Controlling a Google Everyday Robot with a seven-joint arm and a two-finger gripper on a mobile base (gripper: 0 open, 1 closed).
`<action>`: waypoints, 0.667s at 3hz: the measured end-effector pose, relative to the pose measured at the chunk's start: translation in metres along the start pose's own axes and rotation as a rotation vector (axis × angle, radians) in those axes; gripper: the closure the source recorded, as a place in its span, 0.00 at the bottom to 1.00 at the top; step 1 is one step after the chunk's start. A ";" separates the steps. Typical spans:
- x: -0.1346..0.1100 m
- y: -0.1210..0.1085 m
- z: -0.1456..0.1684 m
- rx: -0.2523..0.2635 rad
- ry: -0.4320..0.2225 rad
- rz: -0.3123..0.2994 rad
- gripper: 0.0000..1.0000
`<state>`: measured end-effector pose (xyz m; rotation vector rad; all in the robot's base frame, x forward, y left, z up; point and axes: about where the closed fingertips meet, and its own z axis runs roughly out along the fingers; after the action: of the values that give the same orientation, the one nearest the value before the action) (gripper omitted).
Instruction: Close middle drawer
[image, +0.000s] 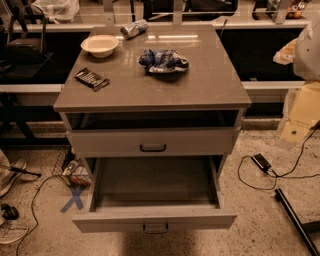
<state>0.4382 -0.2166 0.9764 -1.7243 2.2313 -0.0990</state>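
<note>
The middle drawer (155, 220) of the grey cabinet is pulled far out toward me. Its deep box (155, 182) looks empty, and its front panel carries a small dark bar handle (155, 228) at the centre. Above it, a shorter drawer front (100, 142) with the same kind of handle (152, 147) sits almost flush under the countertop. Any lower drawer is hidden beneath the open one. My right gripper is partly in view. A pale blurred shape (306, 47) at the right edge is my right arm with its open gripper.
The countertop (210, 85) holds a white bowl (100, 45), a can lying on its side (134, 28), a crumpled blue chip bag (163, 61) and a dark flat object (91, 78). Cables (260, 162) and a dark bar (295, 217) lie on the floor to the right. Clutter (75, 172) and a blue X mark (75, 198) are on the left.
</note>
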 end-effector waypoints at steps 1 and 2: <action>0.000 0.000 0.000 0.000 0.000 0.000 0.00; 0.000 0.026 0.063 -0.104 -0.044 0.109 0.00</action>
<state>0.4320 -0.2005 0.9107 -1.6353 2.3302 0.0803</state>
